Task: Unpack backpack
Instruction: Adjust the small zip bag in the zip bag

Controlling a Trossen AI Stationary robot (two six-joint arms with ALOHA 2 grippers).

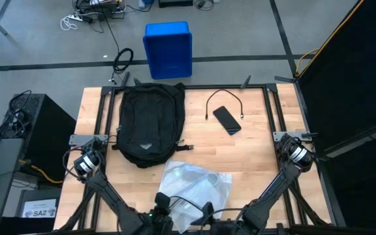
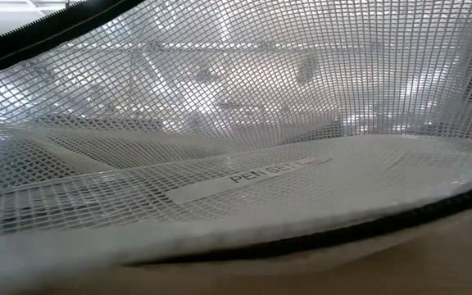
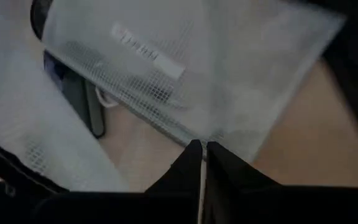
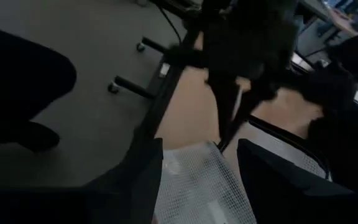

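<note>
On the tabletop's [image 1: 253, 156] left side your backpack [image 1: 150, 123] lies flat, soft and floppy; grab its top. Left gripper [image 3: 202, 149] pinches the mesh pouch [image 1: 194, 183]; right gripper [image 4: 199, 165] straddles it, half-open.

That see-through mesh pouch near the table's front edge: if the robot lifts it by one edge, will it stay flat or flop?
Probably flop: the mesh pouch already lies rumpled on the table. It looks light, being thin netting. Loose contents, hard to identify, might slide toward the low end.
</note>
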